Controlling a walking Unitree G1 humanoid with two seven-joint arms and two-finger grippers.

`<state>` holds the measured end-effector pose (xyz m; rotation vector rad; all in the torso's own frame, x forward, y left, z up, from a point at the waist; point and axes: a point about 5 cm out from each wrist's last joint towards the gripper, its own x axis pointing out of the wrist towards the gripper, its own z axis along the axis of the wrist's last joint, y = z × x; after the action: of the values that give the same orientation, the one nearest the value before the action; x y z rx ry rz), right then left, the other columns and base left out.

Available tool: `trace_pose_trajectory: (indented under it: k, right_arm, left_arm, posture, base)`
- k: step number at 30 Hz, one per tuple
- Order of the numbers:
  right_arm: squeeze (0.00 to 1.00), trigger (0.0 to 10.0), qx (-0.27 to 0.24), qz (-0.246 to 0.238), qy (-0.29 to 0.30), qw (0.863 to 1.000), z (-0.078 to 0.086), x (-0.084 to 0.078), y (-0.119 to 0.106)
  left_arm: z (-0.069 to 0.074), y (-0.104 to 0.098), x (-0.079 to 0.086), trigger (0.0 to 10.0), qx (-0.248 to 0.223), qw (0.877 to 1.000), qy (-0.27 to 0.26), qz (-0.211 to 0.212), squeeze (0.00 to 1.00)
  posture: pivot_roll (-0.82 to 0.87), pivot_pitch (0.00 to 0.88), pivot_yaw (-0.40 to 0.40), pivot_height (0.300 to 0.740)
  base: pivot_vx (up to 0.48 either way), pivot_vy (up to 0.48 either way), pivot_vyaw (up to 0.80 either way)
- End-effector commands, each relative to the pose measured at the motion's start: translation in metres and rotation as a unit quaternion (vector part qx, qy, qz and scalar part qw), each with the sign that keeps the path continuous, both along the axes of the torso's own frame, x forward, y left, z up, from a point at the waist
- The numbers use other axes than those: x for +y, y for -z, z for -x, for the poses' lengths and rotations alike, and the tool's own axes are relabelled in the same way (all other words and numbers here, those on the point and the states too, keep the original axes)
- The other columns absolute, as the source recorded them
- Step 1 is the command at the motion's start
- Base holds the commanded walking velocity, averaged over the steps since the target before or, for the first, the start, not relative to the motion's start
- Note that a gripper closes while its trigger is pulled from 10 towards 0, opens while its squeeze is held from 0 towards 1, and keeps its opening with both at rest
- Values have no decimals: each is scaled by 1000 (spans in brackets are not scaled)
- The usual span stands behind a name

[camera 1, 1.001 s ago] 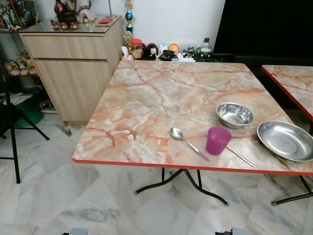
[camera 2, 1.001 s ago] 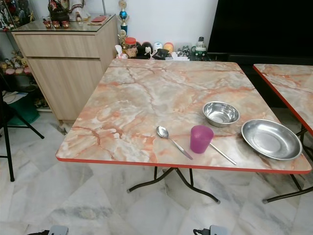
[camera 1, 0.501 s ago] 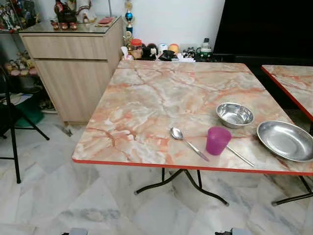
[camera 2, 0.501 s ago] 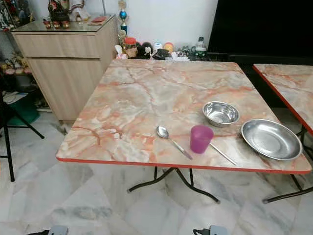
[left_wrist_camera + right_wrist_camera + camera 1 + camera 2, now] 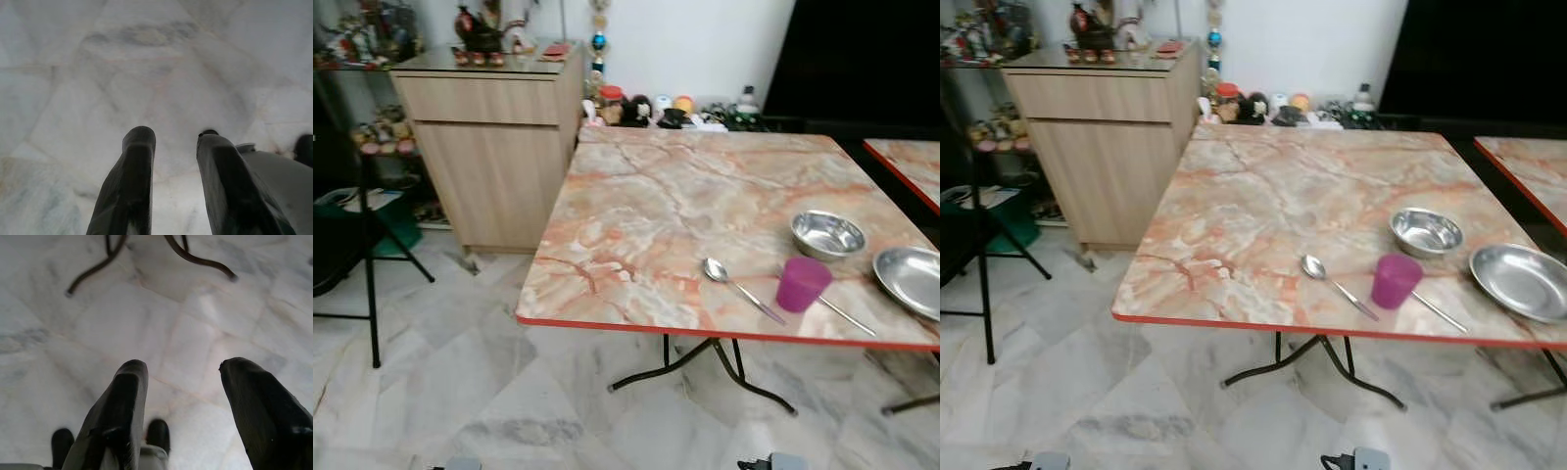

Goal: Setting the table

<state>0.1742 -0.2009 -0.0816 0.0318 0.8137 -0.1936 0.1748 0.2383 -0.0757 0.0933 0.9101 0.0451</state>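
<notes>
Ahead stands a square marble-patterned table (image 5: 1263, 211) with a red rim, its dishes grouped at the near right corner. A small steel bowl (image 5: 1426, 231) sits behind a purple cup (image 5: 1397, 280), a spoon (image 5: 1336, 284) lies just left of the cup by the near edge, and a wide steel plate (image 5: 1521, 281) rests at the right edge. A second utensil (image 5: 1439, 310) pokes out from behind the cup. Both arms hang low over the pale tiled floor (image 5: 460, 392): the left gripper (image 5: 171, 147) and right gripper (image 5: 188, 387) each have fingers spread apart, grasping nothing. The cup looks light and rigid, probably plastic, best pinched across its sides. The steel pieces look stiff and slippery; rims offer the surest hold.
</notes>
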Motion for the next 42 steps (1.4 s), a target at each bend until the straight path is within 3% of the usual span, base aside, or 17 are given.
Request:
trace_pose_trajectory:
  k: [1,7,42]
  right_arm:
    - [0,10000,-17,-115,94,989,-20,-1,-7]
    - [0,10000,-17,-116,93,989,-20,0,-7]
    - [0,10000,-20,-113,89,989,-21,-2,-8]
  left_arm:
    - [-28,-3,-45,10000,6,999,43,13,0]
    - [-29,-3,-44,10000,2,998,55,4,0]
    - [-28,-3,-48,10000,2,998,58,10,0]
  posture:
    - [41,82,-50,740]
    - [41,82,-49,740]
    - [39,87,-55,740]
  base:
    - [0,0,0]
    - [0,-141,0]
    - [0,-472,0]
